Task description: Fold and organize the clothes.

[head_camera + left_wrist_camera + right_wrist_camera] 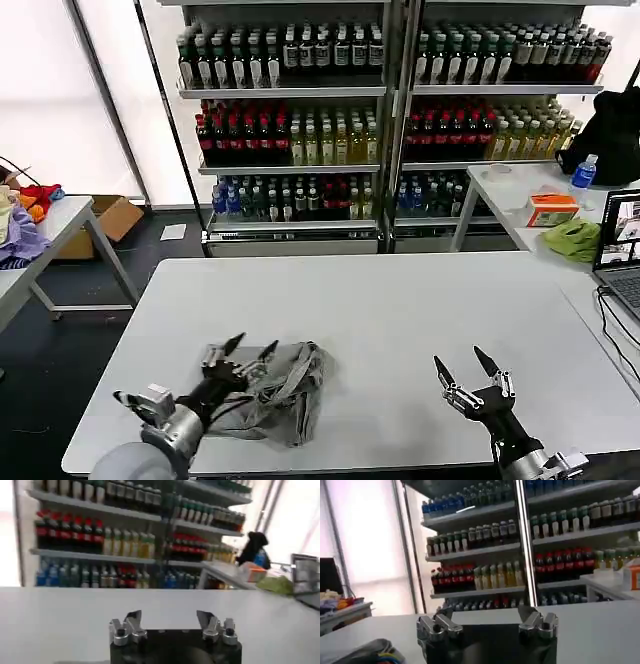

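Observation:
One of the clothes, a crumpled light grey shirt (285,385), lies in a heap near the front left of the white table (400,300). My left gripper (251,347) is open over the heap's left part, its dark fingers pointing up and away. In the left wrist view the left gripper (169,616) has bare table between its fingers. My right gripper (460,360) is open above bare table at the front right, well apart from the shirt. The right wrist view shows the right gripper (485,612) holding nothing and a corner of the grey shirt (367,652) with a multicoloured print.
Shelves of bottles (380,110) stand behind the table. A side table at the right carries a lime-green cloth (572,240), an orange box (551,208), a water bottle (583,172) and a laptop (622,255). A lilac-and-orange cloth heap (18,235) lies on a table at the left.

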Robot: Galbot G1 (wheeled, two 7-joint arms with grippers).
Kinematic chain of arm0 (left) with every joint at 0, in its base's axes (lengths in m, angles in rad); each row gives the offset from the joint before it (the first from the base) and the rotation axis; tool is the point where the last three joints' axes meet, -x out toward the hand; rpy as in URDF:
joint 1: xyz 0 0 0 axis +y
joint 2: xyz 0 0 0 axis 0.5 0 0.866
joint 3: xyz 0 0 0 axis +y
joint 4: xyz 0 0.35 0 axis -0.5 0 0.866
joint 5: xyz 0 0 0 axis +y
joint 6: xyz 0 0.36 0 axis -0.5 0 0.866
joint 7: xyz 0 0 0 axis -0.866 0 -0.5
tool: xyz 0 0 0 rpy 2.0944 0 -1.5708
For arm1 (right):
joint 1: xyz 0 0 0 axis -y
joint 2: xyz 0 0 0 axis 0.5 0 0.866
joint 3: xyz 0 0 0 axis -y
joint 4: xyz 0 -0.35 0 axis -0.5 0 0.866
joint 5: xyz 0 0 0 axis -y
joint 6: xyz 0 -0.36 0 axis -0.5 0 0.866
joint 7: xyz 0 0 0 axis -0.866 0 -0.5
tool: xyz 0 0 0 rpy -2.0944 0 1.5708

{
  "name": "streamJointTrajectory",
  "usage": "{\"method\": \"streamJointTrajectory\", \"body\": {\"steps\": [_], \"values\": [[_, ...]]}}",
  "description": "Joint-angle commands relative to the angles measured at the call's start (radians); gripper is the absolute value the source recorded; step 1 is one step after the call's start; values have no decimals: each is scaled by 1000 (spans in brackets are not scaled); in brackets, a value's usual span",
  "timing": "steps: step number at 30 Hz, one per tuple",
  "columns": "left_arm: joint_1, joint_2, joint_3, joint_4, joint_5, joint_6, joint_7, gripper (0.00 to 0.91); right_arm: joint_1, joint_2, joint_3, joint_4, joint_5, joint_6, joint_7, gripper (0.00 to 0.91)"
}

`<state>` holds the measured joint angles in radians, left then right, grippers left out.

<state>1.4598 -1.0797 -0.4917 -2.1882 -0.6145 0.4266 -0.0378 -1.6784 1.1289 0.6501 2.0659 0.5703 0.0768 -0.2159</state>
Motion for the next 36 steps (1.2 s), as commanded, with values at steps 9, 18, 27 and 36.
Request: {"method": "streamJointTrajectory", "body": {"steps": [9, 18, 27, 36], "values": [[46, -95, -2, 177, 297, 149, -85, 907, -2, -20, 10, 2, 8, 1, 1, 907], [52, -104, 10, 162, 302, 99, -66, 0, 15, -28, 11, -14, 15, 1, 2, 907], [47, -117, 0, 203, 322, 18, -33, 0, 11, -29, 16, -9, 21, 0, 5, 907], [39, -122, -169, 154, 117, 10, -26, 0, 8, -39, 32, -12, 35, 1, 7, 907]]}}
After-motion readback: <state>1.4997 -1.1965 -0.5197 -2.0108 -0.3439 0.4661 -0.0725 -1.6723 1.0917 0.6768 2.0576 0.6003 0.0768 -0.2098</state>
